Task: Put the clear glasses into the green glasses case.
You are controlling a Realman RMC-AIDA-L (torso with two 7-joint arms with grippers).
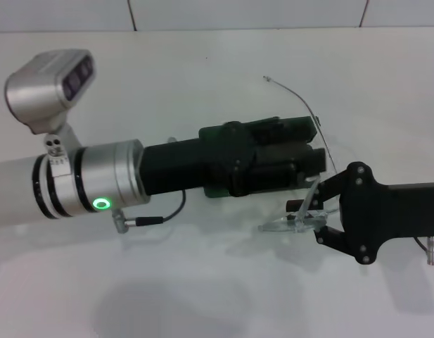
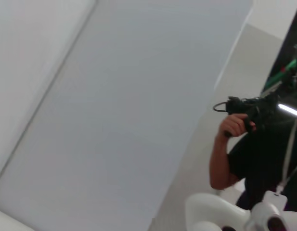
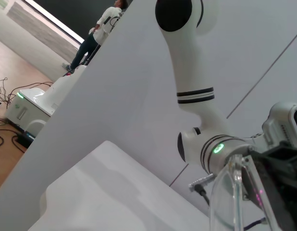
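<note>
The green glasses case (image 1: 218, 132) lies at the middle of the white table (image 1: 202, 282). It is mostly hidden under my left gripper (image 1: 309, 153), which reaches in from the left and sits right over it. Only dark green edges of the case show. Just right of the case, my right gripper (image 1: 321, 211) is shut on the clear glasses (image 1: 292, 222), held well above the table. One thin clear arm (image 1: 301, 98) of the glasses curves up past the case. The right wrist view shows the clear lens (image 3: 230, 192) close up, with the left arm (image 3: 196, 96) behind it.
A thin black cable (image 1: 167, 215) hangs under the left wrist. The left wrist view shows a wall, a person holding a camera (image 2: 244, 144) and some white robot parts. Bare white table lies in front of and behind the arms.
</note>
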